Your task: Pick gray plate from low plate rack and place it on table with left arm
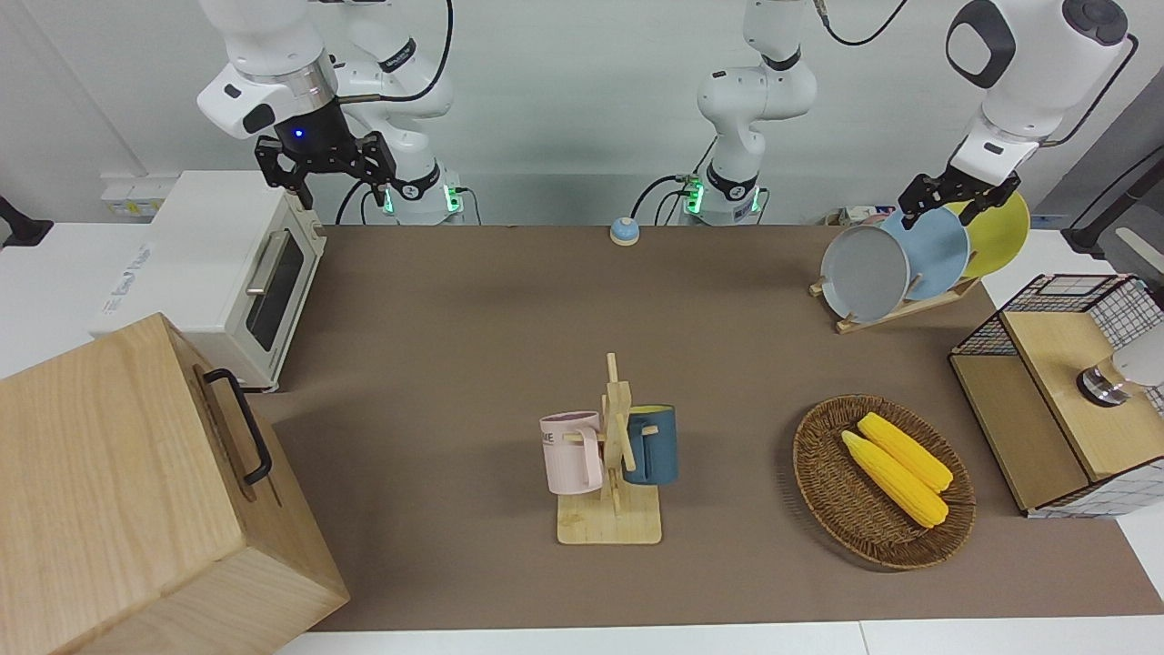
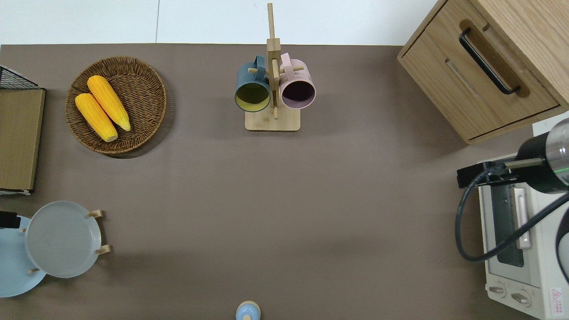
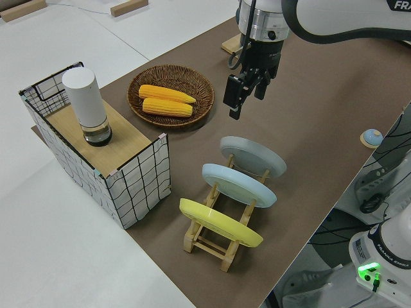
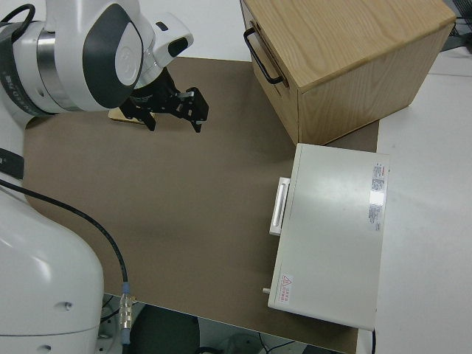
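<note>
The left gripper (image 1: 957, 196) hangs in the air with its fingers apart, above the low plate rack (image 3: 221, 224), roughly over the light-blue plate (image 1: 937, 250) and the yellow plate (image 1: 998, 232); nothing is between its fingers. Below it, and toward the middle of the table from it, the gray plate (image 1: 865, 273) leans in the end slot of the rack, tilted on its edge against the upright pegs, with its face turned to the open table (image 2: 284, 200). It stands there because the slanted slats hold each plate apart from its neighbour, which leaves the gray plate's top rim free to be pinched from above. In my judgement the pick has not begun: the gripper has yet to move over to that rim and come down astride it. The bare brown surface just beside the rack looks a fit place to lay the plate. The right gripper (image 1: 327, 164) is parked, its fingers also apart
</note>
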